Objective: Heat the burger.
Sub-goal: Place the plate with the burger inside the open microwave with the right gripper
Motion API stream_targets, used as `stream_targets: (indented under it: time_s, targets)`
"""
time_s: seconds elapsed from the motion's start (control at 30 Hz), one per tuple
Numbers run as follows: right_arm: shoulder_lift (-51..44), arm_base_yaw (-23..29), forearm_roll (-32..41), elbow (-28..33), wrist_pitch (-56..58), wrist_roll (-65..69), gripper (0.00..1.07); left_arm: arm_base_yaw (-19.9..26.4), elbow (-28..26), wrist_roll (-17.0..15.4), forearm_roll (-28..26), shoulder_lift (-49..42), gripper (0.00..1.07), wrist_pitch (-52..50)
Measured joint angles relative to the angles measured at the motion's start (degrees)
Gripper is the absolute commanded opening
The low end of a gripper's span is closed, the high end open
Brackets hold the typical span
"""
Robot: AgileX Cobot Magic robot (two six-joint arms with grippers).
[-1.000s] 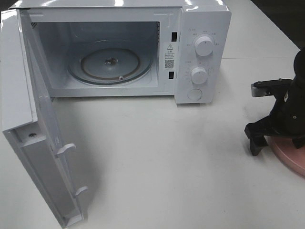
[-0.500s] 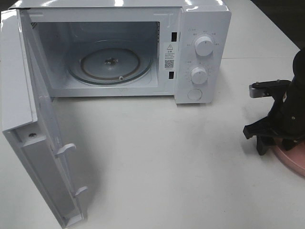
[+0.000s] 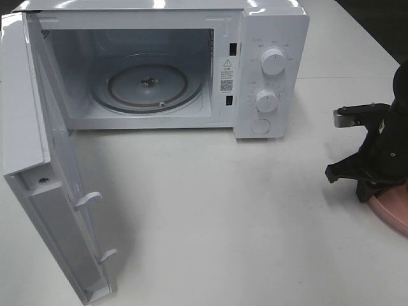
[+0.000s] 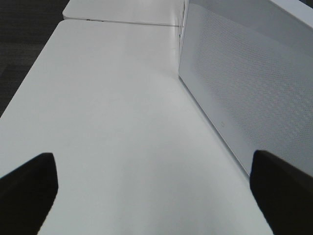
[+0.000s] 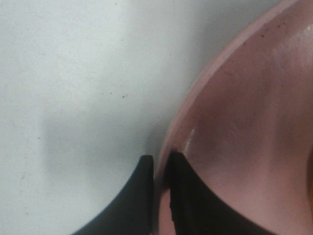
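The right gripper point(image 5: 159, 169) is clamping the pink plate point(image 5: 234, 122) rim, one finger inside, one outside; left gripper point(image 4: 154, 191) is gaping, empty. The burger isn't showing, likely beyond inner finger. Should be lifting level, slowly.

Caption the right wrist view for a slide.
Right tool pinching the rim of the pink plate on the white table, one finger inside the rim and one outside.
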Motion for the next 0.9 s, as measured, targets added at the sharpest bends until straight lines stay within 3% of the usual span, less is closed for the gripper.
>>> stream_targets:
  time_s: [0.23,0.5,0.9]
  targets:
    - [-0.06,0.57,-2.06,0.00,0.57,2.86,0.00,0.00,0.00,0.00,0.00,0.00,1.03,0.00]
    - [-1.03,4.35,-12.72,0.00,4.13,14.21,0.00,0.00,0.00,0.00,0.00,0.00,1.03,0.00]
    - [-1.09,10.03,-22.06,0.00,9.80,24.64,0.00,0.00,0.00,0.00,0.00,0.00,1.03,0.00]
